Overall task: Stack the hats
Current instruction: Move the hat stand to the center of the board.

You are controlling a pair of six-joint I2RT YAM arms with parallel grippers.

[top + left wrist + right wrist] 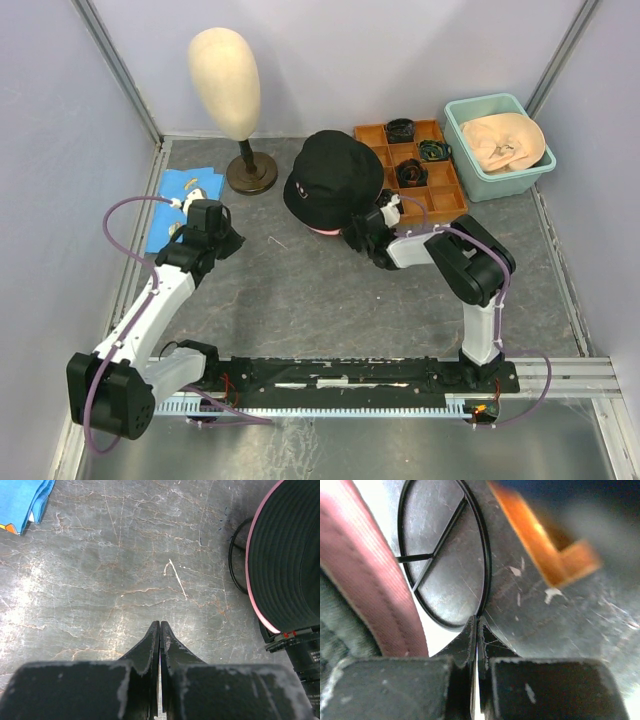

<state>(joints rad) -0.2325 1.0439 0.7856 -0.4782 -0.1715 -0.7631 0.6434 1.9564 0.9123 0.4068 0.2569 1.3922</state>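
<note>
A black hat (335, 175) sits on top of a pink hat whose brim (322, 232) shows beneath its near edge. In the left wrist view the black hat (287, 555) with its pink rim fills the right side. My right gripper (352, 238) is shut at the stack's near right edge. In its own view the fingertips (476, 619) meet at the rim of a black wire ring (445, 555), with the pink brim (365, 585) to the left. I cannot tell whether the ring is pinched. My left gripper (160, 624) is shut and empty over bare table, left of the stack. A beige hat (503, 140) lies in the teal tub (470, 165).
A cream mannequin head (225, 80) on a brown stand is at the back left. A blue cloth (180, 200) lies by the left wall. An orange compartment tray (445, 195) holding black items stands right of the stack.
</note>
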